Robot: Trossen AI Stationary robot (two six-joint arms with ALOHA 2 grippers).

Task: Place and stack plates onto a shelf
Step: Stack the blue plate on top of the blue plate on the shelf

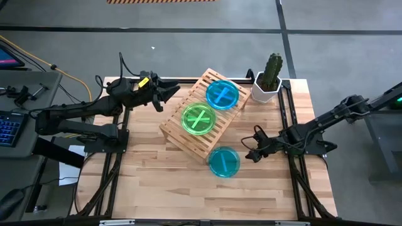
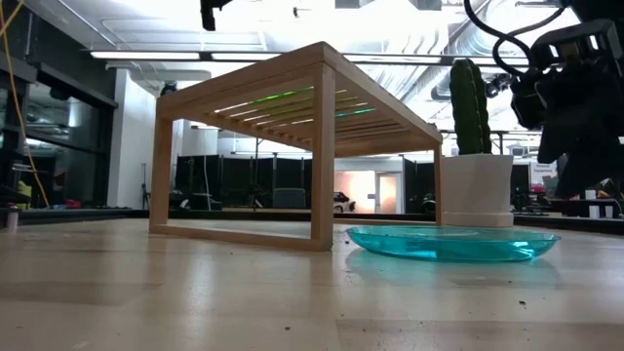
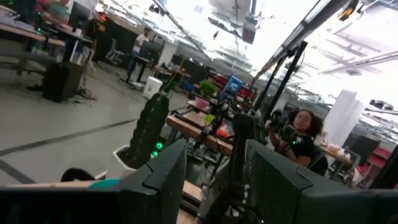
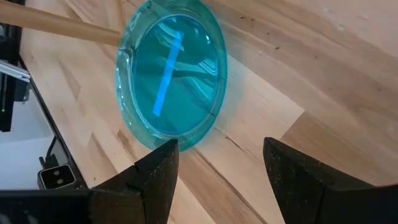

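Note:
A slatted wooden shelf [image 1: 188, 137] stands askew mid-table on its legs [image 2: 323, 146]. On its top lie a teal plate [image 1: 222, 94] and a lime-green plate [image 1: 198, 118], side by side. A second teal plate [image 1: 223, 161] with a bar mark [image 4: 168, 74] lies flat on the tabletop by the shelf's near corner [image 2: 448, 244]. My right gripper [image 1: 251, 154] is open and hovers just right of this plate [image 4: 221, 155], touching nothing. My left gripper [image 1: 169, 93] is open, raised by the shelf's far-left edge [image 3: 214, 180], holding nothing.
A cactus in a white pot [image 1: 268, 80] stands at the table's far right, close behind the shelf [image 2: 473, 146]. Black frame rails [image 1: 295, 182] run along both table sides. Bare plank tabletop [image 1: 169, 188] lies toward the near edge. A person [image 3: 301, 134] sits in the room beyond.

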